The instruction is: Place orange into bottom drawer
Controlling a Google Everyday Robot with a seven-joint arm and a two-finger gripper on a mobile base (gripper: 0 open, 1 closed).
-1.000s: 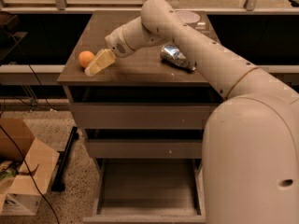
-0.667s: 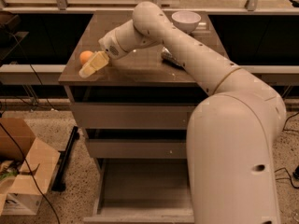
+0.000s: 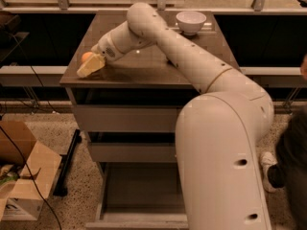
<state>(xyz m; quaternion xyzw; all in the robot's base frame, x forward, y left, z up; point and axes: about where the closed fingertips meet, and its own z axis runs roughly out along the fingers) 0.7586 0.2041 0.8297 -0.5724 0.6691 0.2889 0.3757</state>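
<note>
Orange (image 3: 87, 56) is what I look for first, and I find it toward the left of my view, up on the cabinet top (image 3: 144, 71) near its left front corner. It sits above and to the right of an open cardboard box (image 3: 21, 176) on the speckled floor, with a dark cable (image 3: 29, 150) trailing past that box. The gripper (image 3: 90, 66) is right against the fruit on its near side, its pale yellow tip low over the wood and angled toward the cabinet's left edge. Whether it is spread, pressed together or pinching the orange I cannot tell, because the two overlap from here. Moving right, the arm (image 3: 158, 30) runs back from the gripper across the tabletop in a long diagonal. Below the top, the two upper drawers (image 3: 124, 119) show plain closed fronts. Under them the bottom drawer (image 3: 139, 188) stands pulled out — a shallow tray with a flat bare floor, its right part hidden behind the robot's body (image 3: 220, 166). Further right, at the back of the tabletop, a white bowl (image 3: 191, 22) stands upright, well apart from the orange. At the far right edge a person (image 3: 293, 152) in dark clothing is partly in view — one shoe on the floor just beside the robot.
</note>
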